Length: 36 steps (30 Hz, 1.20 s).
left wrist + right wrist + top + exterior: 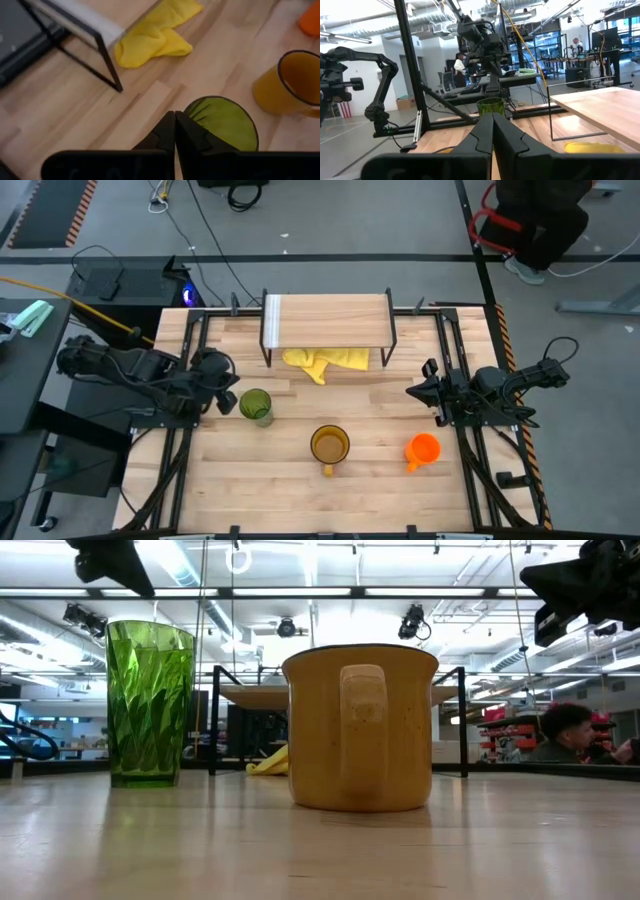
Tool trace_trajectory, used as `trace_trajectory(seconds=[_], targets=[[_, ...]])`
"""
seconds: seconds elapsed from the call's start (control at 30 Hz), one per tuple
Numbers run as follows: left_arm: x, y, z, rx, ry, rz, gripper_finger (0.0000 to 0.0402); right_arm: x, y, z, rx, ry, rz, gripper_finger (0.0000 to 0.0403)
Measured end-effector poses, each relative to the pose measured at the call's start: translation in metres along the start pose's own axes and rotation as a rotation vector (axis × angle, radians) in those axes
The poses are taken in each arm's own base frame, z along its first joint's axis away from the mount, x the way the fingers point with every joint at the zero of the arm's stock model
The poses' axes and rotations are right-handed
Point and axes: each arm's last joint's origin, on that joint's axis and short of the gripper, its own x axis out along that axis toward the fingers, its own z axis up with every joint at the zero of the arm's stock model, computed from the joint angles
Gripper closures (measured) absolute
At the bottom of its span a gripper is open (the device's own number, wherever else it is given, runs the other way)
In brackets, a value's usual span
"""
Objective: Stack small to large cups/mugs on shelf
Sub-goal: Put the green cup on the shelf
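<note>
The olive-green tumbler (256, 406) stands upright on the table at the left; it also shows in the low view (148, 705) and the left wrist view (225, 122). The amber mug (329, 446) stands at the near middle, handle toward the near edge. The small orange mug (423, 450) stands at the near right. The shelf (327, 321) stands at the far middle on its black wire legs. My left gripper (231, 398) is shut and empty, just left of the tumbler and above its rim. My right gripper (412, 392) is shut and empty at the right, above the table.
A yellow cloth (325, 361) lies under the shelf's near edge. Black frame rails run along the table's left and right sides. Bare tabletop (300, 490) lies near the front edge. A person (565, 735) shows in the room behind the table.
</note>
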Motion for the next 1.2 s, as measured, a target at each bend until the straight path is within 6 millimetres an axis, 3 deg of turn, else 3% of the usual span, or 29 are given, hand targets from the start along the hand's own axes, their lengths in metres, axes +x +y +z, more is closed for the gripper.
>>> trace_trajectory(seconds=[0.23,0.6,1.2], targets=[[0.011,0.003,-0.007,-0.122,0.203,0.051,0.0376,0.0,0.0,0.0,0.01,0.001,0.0,0.0389],[0.038,-0.018,-0.011,-0.083,0.353,0.087,0.031,0.0,0.0,-0.001,0.019,0.006,-0.001,0.0389],[0.05,-0.022,-0.004,-0.117,0.362,0.05,0.0241,0.0,0.0,-0.001,0.023,0.01,-0.001,0.0389]])
